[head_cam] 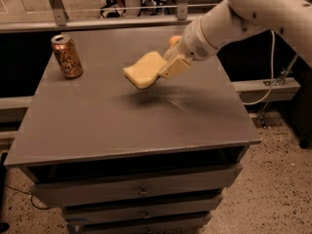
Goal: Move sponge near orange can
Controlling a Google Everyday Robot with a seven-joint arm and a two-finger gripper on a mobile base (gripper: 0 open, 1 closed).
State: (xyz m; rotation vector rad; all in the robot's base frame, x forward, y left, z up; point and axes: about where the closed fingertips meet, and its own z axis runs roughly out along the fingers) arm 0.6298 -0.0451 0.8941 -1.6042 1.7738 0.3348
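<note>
While it hangs above the middle of the table (122, 126), the pincer (163, 68) is clenched on the right end of the pale yellow sponge (142, 70), held tilted clear of the surface. Behind the white arm (219, 26) peeks a small orange ball (173, 40). Well apart, at upper left, the orange can (67, 57) stands upright on the table.
</note>
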